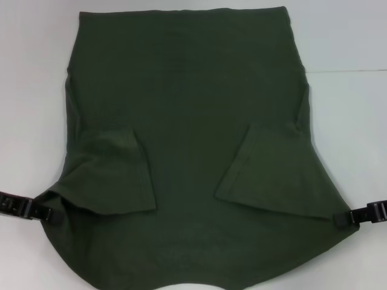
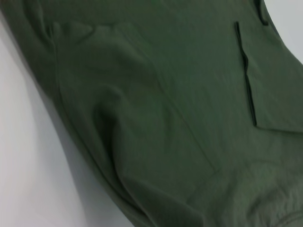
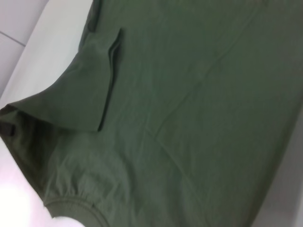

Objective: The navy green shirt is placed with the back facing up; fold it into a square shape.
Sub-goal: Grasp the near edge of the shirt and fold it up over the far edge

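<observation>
1. Nearest the head camera is the collar end of the navy green shirt (image 1: pixel 187 151), its curved neckline cut off by the lower edge of that view; the hem lies at the far end.
2. Spread back-up on the white table (image 1: pixel 344 48), the shirt fills most of the work surface, and both short sleeves are already turned inward onto the back as flat flaps, one toward each side.
3. Left gripper (image 1: pixel 49 211) sits at the shirt's left shoulder corner, where the cloth bunches toward it. It looks clenched on that corner, though the fabric hides the fingertips.
4. Right gripper (image 1: pixel 340 219) meets the right shoulder corner in mirror fashion, apparently pinching the edge. The fabric draws to a point there, which suggests a hold.
5. My reading is that the two corners are held level so the collar end can be carried toward the hem in one even fold.
6. Both wrist views show mostly cloth: dark olive, matte, softly creased, with a ribbed neckband visible in the right wrist view.
7. No lettering shows, which fits the back facing up.
8. The side edges flare outward toward the grippers, so the outline is not yet square.
</observation>
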`<action>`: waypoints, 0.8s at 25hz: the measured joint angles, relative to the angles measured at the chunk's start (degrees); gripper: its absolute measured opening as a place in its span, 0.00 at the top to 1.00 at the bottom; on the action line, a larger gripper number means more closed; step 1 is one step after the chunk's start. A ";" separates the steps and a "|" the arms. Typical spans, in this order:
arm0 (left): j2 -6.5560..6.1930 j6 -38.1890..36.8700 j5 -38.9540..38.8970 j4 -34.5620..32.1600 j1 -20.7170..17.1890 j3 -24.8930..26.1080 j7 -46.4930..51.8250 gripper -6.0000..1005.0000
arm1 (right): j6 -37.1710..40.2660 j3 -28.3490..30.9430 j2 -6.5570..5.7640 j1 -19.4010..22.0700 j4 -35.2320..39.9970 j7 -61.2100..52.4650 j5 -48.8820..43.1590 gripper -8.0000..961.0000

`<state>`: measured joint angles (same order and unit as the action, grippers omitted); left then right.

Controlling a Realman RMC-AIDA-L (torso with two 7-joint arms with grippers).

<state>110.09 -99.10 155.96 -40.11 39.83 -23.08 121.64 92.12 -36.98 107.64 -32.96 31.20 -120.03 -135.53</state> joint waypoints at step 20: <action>-0.91 -7.51 0.10 -4.71 -2.79 0.23 -4.82 0.97 | 4.83 1.08 -1.02 1.31 -0.05 4.52 -0.13 0.95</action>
<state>109.18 -106.61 156.07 -44.83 37.03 -22.85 116.83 96.95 -35.90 106.62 -31.65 31.15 -115.51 -135.65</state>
